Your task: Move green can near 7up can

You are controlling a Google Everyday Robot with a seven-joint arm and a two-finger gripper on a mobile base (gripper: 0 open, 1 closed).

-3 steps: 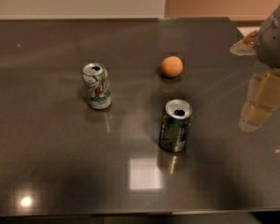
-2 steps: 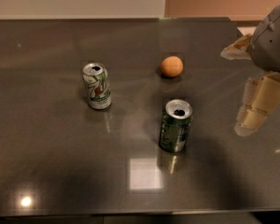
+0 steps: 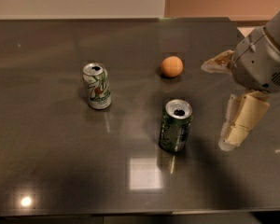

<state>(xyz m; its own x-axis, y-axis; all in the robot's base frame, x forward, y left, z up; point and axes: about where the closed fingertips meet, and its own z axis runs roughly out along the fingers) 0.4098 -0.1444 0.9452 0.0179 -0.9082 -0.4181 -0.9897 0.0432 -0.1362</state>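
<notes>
The green can (image 3: 176, 126) stands upright near the middle of the dark table, its top open. The 7up can (image 3: 97, 86), white with green swirls and a red spot, stands upright to its left and a little farther back, well apart from it. My gripper (image 3: 214, 106) hangs at the right, just right of the green can and not touching it. It is open and empty: one tan finger (image 3: 218, 64) points left and the other finger (image 3: 240, 122) points down.
An orange (image 3: 171, 66) lies behind the green can, between it and the table's far edge. The dark glossy table (image 3: 60, 162) carries bright light reflections near the front. The table's right edge runs behind my arm.
My gripper has moved left, closer to the green can. The cans and the orange have not moved.
</notes>
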